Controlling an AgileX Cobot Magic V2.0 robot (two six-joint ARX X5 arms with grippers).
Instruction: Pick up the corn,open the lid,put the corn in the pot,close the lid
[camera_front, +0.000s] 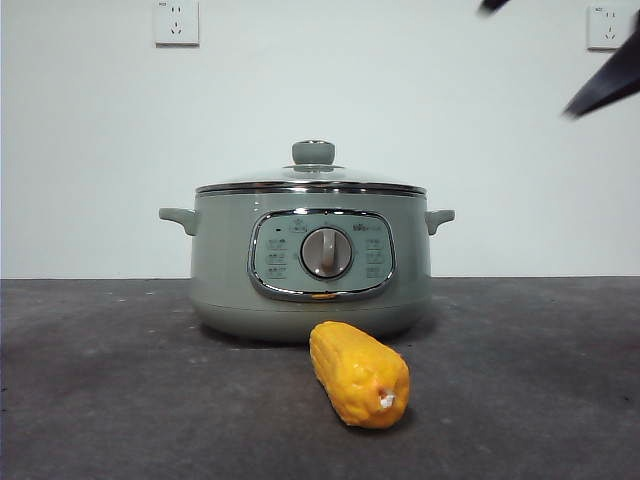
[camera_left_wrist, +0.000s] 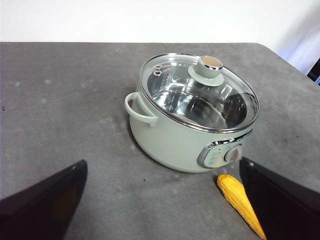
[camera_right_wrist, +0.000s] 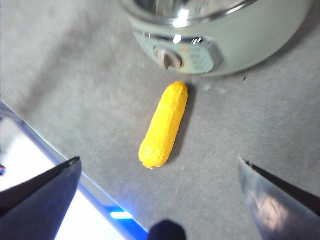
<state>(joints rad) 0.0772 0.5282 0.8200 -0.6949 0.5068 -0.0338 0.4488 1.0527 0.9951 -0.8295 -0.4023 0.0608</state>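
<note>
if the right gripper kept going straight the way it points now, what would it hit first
Most likely the corn. It lies on the table well beyond the open fingers of the right gripper, just in front of the pot. Depth is unclear, so it might meet bare table beside it.
</note>
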